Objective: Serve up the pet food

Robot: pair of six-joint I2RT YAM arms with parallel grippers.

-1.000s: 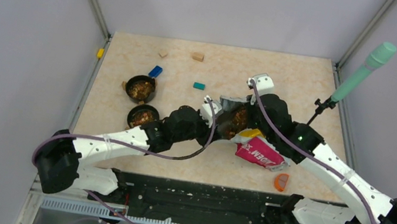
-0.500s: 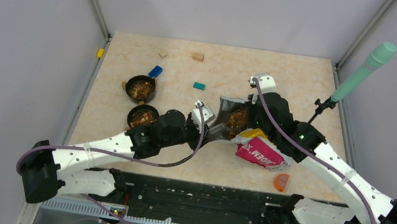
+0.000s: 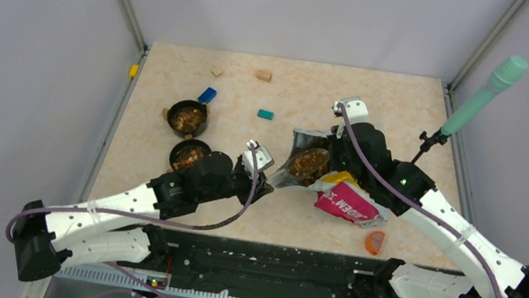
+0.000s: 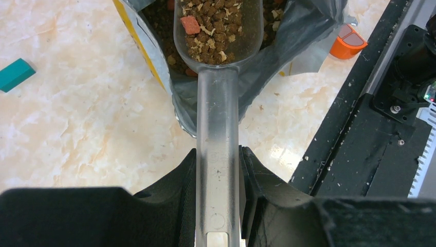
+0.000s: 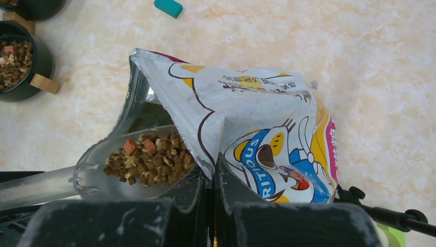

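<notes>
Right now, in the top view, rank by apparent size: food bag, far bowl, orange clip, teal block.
1. food bag
2. far bowl
3. orange clip
4. teal block
The last two look clearly different in size, so their order is sure.

Beige marbled table (image 3: 409, 115): two black bowls left of centre, far bowl (image 3: 186, 134) and near bowl (image 3: 173, 156), close together and both holding kibble (image 3: 189, 116), with a small tan chip (image 3: 166, 113) touching the far bowl's left side. Loose bits: blue block (image 3: 207, 94) just beyond the far bowl, teal block (image 3: 265, 114) mid-table, two tan blocks (image 3: 263, 75) near the far edge, yellow block (image 3: 133, 70) at the far left edge. Right of centre the printed bag (image 3: 347, 202) lies on its side with the mouth facing left, and an orange piece (image 3: 374, 241) sits just near of it by the near edge.
</notes>
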